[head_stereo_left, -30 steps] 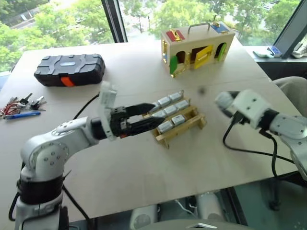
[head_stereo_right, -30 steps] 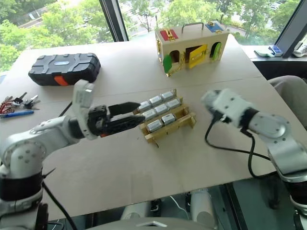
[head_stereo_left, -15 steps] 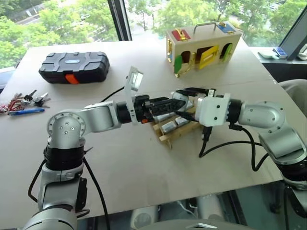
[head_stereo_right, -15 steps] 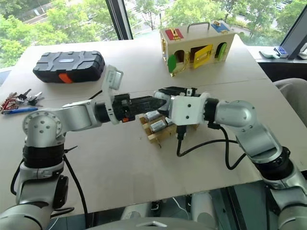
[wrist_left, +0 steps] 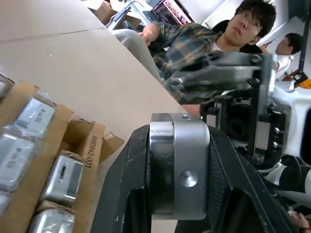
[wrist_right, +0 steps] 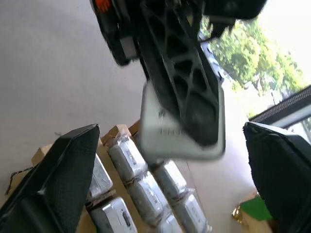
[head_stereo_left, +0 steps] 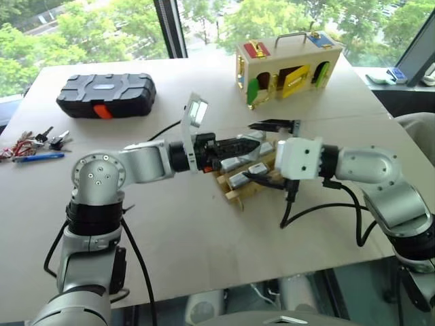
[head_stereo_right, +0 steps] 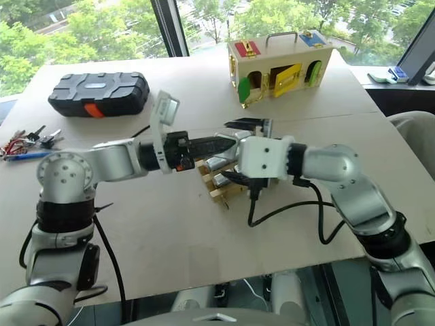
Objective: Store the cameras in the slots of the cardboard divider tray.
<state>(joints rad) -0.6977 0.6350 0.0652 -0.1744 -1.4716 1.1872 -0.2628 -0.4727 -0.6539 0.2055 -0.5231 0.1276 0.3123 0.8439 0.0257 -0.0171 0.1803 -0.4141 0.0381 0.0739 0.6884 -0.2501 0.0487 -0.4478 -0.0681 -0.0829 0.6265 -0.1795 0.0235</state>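
Clamped on one camera (wrist_left: 179, 172) above the cardboard divider tray (head_stereo_left: 232, 197), the left gripper (head_stereo_left: 253, 141) faces the right gripper's (head_stereo_left: 264, 152) spread jaws; most slots look filled, this one pending.

— What's the surface?
— A pale wooden table (head_stereo_left: 204, 265). The cardboard divider tray (head_stereo_left: 234, 195) lies on it just under the left gripper (head_stereo_left: 253, 142).
— Anything else?
— A black ribbed case (head_stereo_left: 105, 94) and keys (head_stereo_left: 30, 144) well behind that gripper's arm; a wooden box with coloured doors (head_stereo_left: 289, 64) beyond it. Possibly a blue pen (head_stereo_left: 37, 157) by the keys.
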